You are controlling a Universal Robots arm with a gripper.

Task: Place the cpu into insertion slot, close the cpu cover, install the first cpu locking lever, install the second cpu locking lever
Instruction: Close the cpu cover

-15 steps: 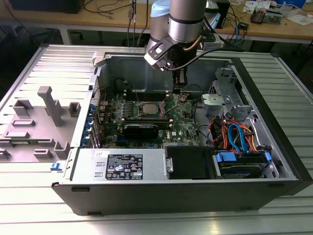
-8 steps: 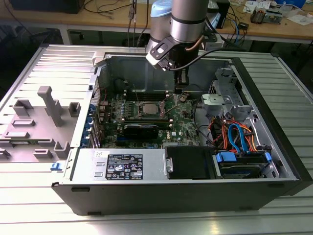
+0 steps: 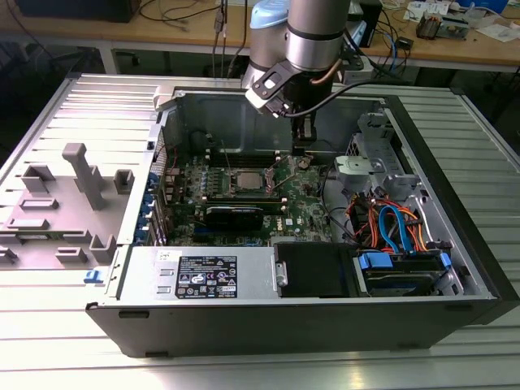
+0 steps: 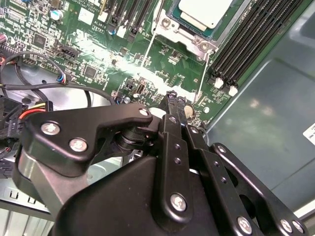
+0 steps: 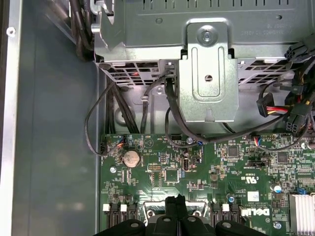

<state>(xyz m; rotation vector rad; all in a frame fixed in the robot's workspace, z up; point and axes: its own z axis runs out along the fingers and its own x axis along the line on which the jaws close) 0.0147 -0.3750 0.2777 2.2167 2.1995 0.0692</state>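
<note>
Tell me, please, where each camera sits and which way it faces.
Exterior view: off the arm, looking down into the open computer case; the arm and claw show.
Second wrist view: on the arm, looking past the claw at the green board and cpu.
First wrist view: on the arm, looking over the claw at the green board and a metal bracket.
Shared: both wrist views show claw and green board.
</note>
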